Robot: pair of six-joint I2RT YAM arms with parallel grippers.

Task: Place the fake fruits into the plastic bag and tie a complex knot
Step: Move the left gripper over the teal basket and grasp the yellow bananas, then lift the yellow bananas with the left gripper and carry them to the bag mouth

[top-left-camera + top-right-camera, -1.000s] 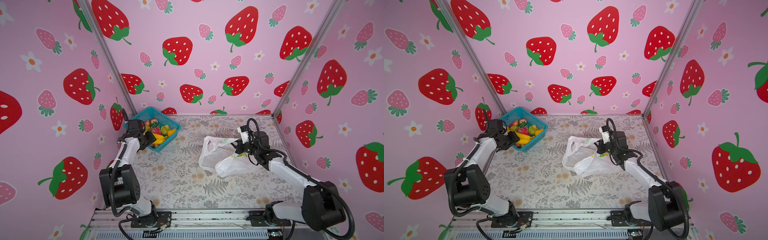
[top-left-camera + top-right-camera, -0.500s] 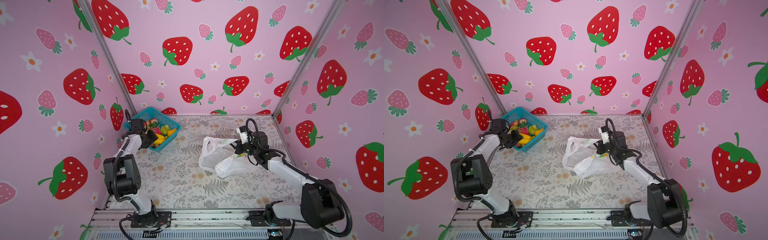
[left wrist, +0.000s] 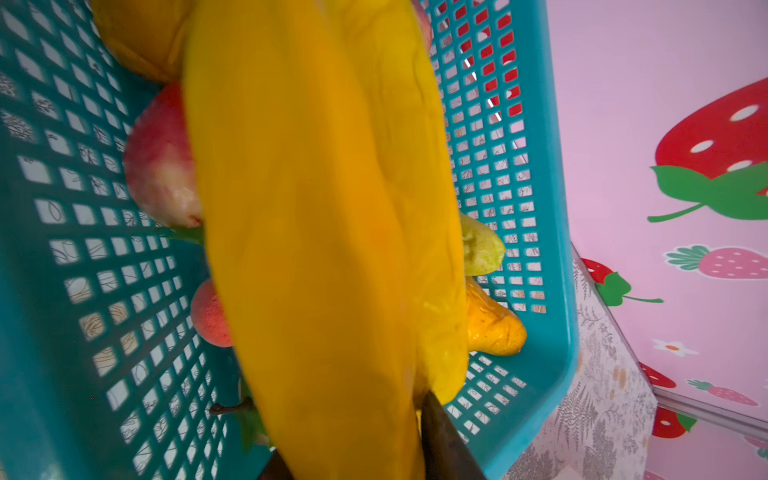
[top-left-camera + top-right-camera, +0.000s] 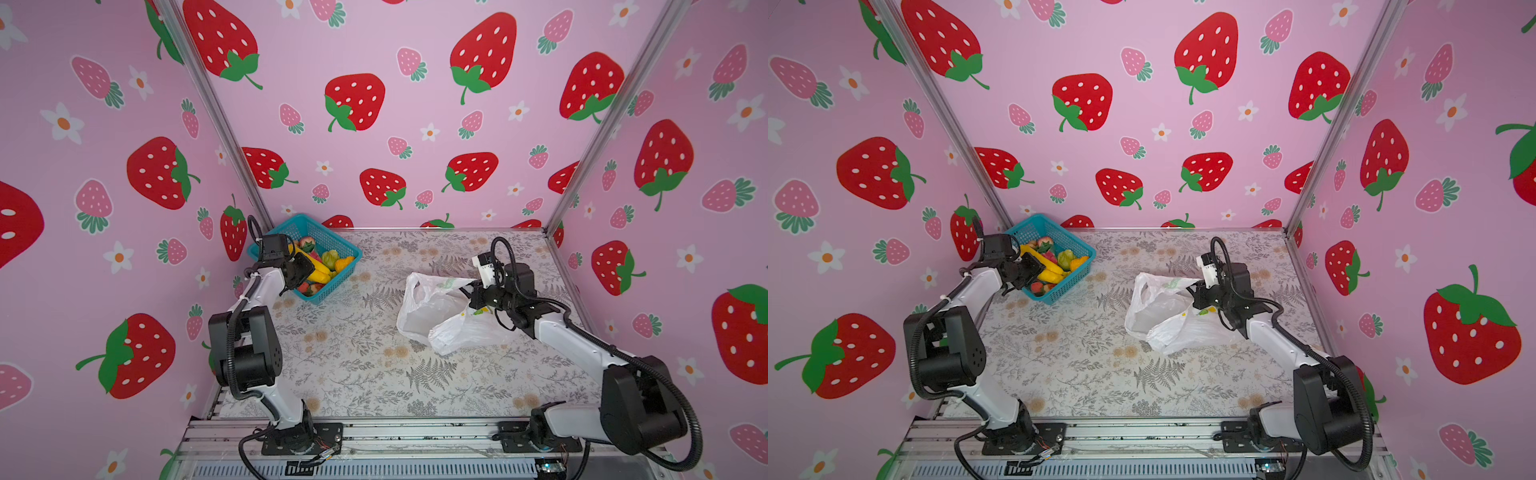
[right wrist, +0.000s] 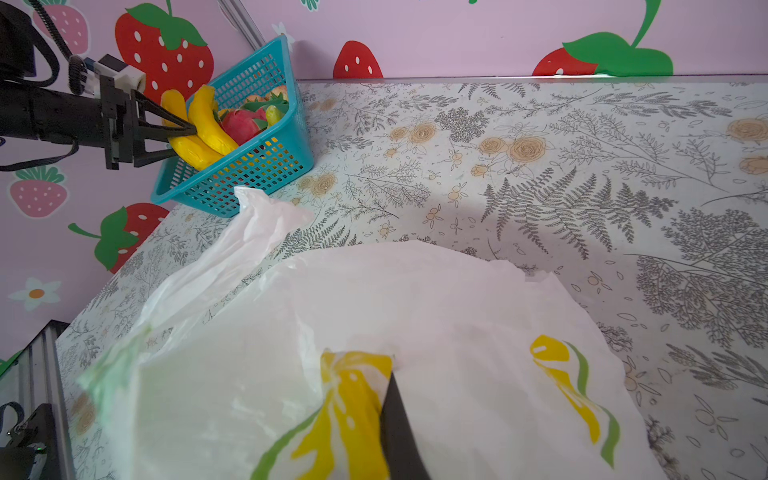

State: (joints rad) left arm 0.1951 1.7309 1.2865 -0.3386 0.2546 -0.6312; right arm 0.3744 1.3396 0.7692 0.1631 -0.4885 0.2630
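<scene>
The fake fruits lie in a teal basket (image 4: pixel 332 286) at the back left: yellow bananas, a green piece (image 4: pixel 330 257), an orange piece (image 4: pixel 345 264) and round red fruits and a pink dragon fruit. My left gripper (image 4: pixel 309 270) reaches into the basket and is closing on a yellow banana (image 3: pixel 311 249), which fills the left wrist view between the dark fingers (image 3: pixel 440 432). The plastic bag (image 4: pixel 440 316) lies crumpled right of centre, its mouth facing the basket. My right gripper (image 4: pixel 473 291) is shut on a lemon-printed fold of the bag's rim (image 5: pixel 353 374). No knot shows.
The basket (image 4: pixel 1067 286) sits in the back-left corner against the pink wall. Flowered tabletop (image 4: pixel 353 353) lies between basket and bag. Both arm bases stand on the rail (image 4: pixel 415 436) at the front edge.
The left gripper has pushed further into the basket and its jaws have narrowed onto the banana. The right arm and the bag have stayed still.
</scene>
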